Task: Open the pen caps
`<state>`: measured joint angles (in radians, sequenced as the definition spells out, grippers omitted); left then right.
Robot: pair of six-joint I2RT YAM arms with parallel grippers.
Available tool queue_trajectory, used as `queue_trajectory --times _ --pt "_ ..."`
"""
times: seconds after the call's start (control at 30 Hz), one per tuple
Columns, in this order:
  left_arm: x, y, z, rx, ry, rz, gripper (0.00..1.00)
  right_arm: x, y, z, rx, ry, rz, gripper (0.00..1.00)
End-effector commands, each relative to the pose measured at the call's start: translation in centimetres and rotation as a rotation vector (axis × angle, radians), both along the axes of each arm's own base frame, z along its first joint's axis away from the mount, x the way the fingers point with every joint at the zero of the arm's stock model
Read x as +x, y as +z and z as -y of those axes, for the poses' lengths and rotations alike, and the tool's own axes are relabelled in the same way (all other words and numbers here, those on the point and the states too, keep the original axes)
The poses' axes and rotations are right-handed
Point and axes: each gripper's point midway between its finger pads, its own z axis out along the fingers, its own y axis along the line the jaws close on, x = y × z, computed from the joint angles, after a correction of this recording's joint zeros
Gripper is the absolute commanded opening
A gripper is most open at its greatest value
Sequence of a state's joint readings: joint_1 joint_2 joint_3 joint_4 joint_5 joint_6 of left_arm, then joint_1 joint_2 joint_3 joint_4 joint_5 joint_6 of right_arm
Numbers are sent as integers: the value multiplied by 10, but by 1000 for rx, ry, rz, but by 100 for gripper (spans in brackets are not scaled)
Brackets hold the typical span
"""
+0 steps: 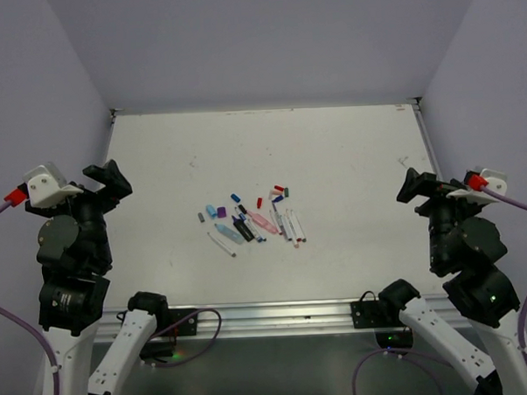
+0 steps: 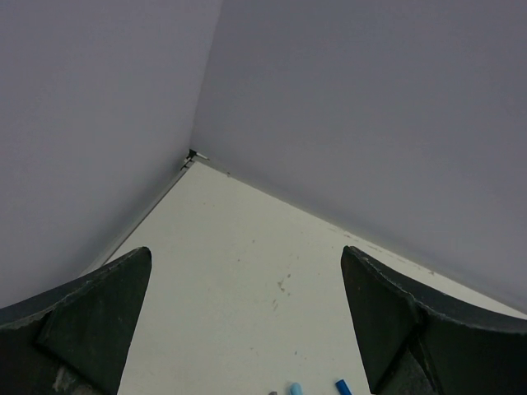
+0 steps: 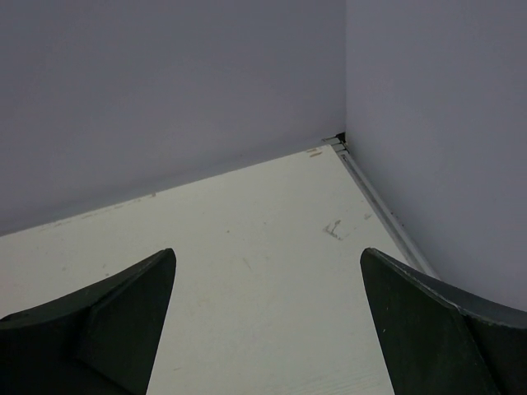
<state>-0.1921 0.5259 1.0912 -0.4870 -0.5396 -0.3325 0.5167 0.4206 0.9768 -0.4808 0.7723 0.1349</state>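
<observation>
Currently, both arms stand beside the left and right edges of the table (image 1: 331,142), toward the near corners. The left gripper (image 1: 111,180) is spread wide and holds nothing. The right gripper (image 1: 415,186) is also spread wide and holds nothing. The caps (image 1: 220,212) and pens (image 1: 286,223) lie in a loose cluster at the table centre, slightly toward the near edge and well apart from both grippers. At this size it cannot be told which caps are seated.
</observation>
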Motion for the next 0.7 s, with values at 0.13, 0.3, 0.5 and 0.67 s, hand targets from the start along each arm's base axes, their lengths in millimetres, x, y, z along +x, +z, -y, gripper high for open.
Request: queue_trajectory --times 0.13,0.3,0.5,0.67 --pt "-9 17 -12 13 59 53 100 -3 4 -2 -53 37 52 99" --pt "-6 12 -7 11 34 50 100 -3 0 -6 -54 64 63 99" --pt "-3 7 -4 11 21 35 100 0 -1 -10 -60 81 59 99" --pt "0 3 -4 13 18 28 100 1 -2 -12 -60 91 66 99"
